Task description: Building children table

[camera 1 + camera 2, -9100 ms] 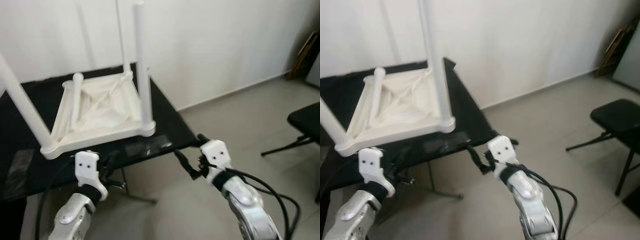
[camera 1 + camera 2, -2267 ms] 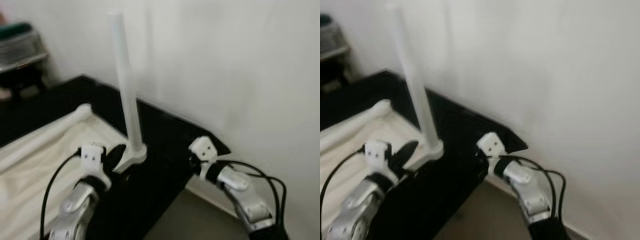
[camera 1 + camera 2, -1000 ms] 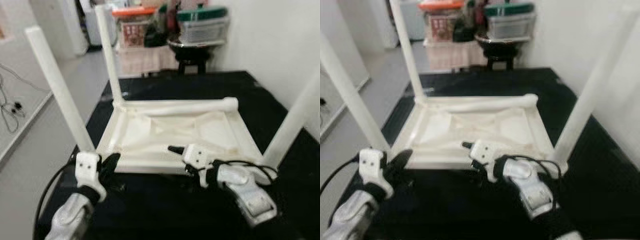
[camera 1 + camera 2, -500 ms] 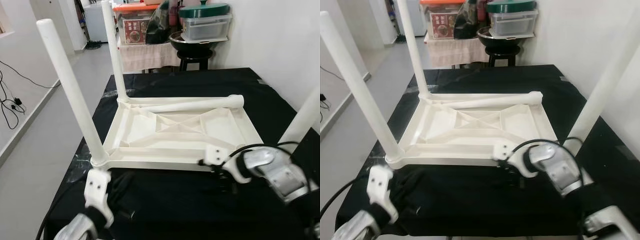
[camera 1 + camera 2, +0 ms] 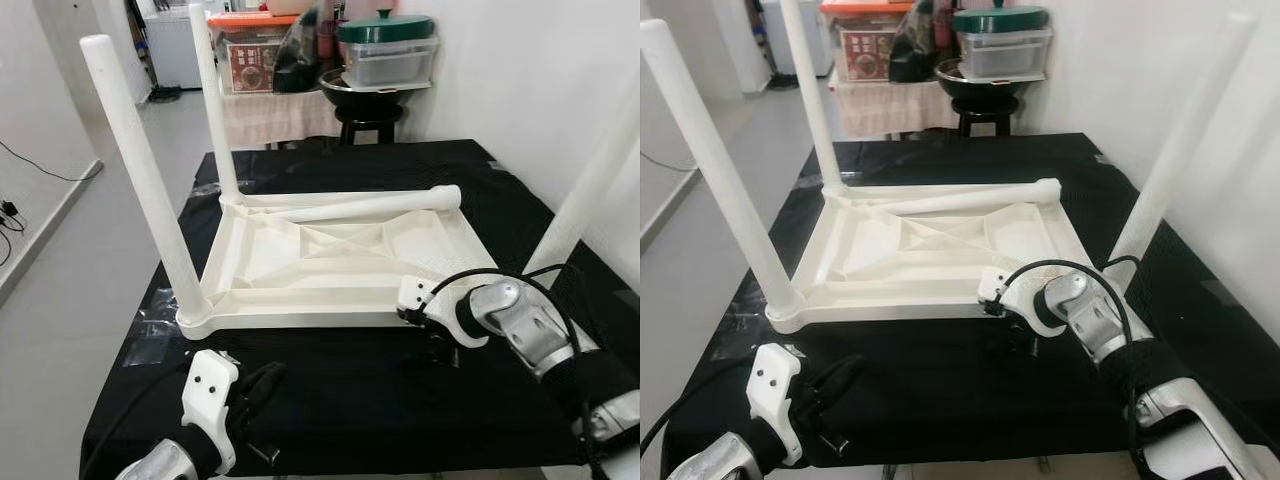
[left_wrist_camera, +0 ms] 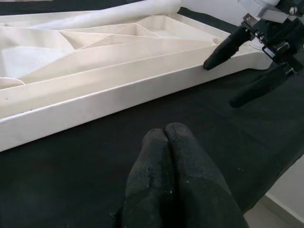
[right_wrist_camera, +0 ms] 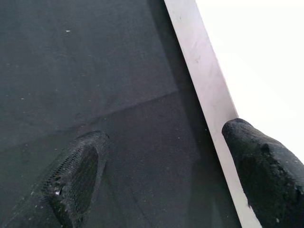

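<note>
Three white legs stand upright on the upturned white children's table (image 5: 340,262), which lies on the black table (image 5: 330,385); a fourth leg (image 5: 365,206) lies loose along its far edge. The right gripper (image 6: 242,66), fingers spread wide, straddles the near rim by the near right corner. The left gripper (image 6: 173,171), fingers pressed together, rests at the black table's near left edge.

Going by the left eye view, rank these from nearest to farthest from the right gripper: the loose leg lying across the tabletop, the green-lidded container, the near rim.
1. near rim, right beside the right gripper
2. loose leg, along the far edge
3. green-lidded container, behind the black table
</note>
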